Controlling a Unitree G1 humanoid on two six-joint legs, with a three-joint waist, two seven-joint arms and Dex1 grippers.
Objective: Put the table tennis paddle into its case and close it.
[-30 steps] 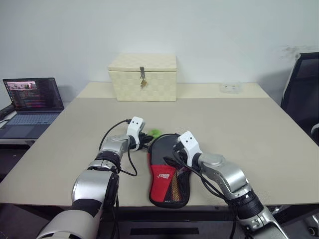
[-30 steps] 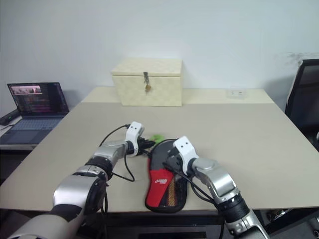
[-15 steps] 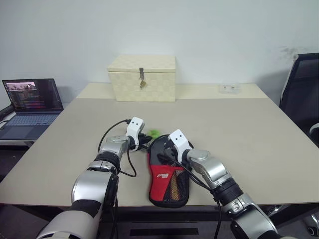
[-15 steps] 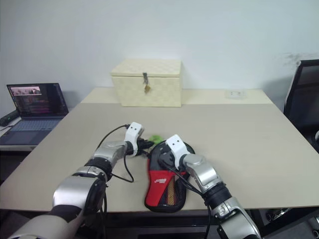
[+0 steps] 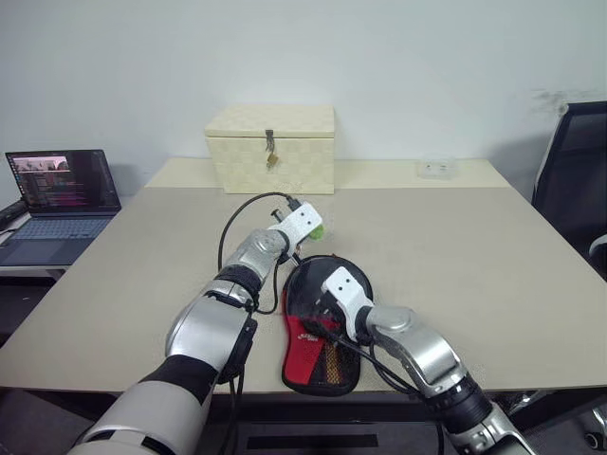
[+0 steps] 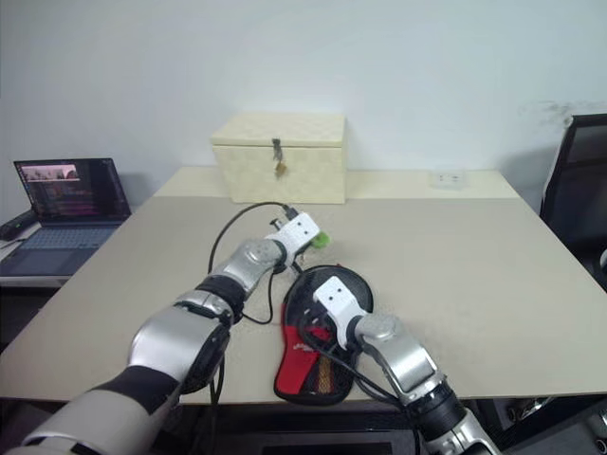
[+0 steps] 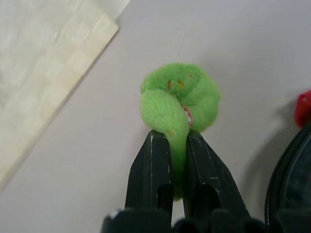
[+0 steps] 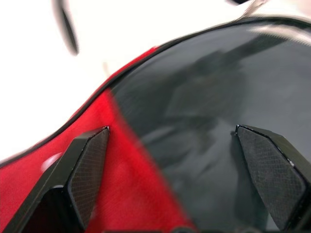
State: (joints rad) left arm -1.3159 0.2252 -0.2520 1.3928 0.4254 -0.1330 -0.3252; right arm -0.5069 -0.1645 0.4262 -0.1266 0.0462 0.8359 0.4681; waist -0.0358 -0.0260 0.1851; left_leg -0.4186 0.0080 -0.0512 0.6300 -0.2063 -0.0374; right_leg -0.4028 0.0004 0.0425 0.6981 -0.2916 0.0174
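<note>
The case is black over its round part with a red mesh handle section bearing a white logo. At its 11 o'clock, a fuzzy bright green tag sits between black fingers. The latched box at 12 o'clock is cream with a woven check pattern; the table is plain beige

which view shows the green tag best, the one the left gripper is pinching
The left wrist view: the green tag sits close up, a fuzzy tuft clamped between the left gripper's black fingers. In the two eye views it is just a small green speck at that gripper's tip, above the case.
</note>
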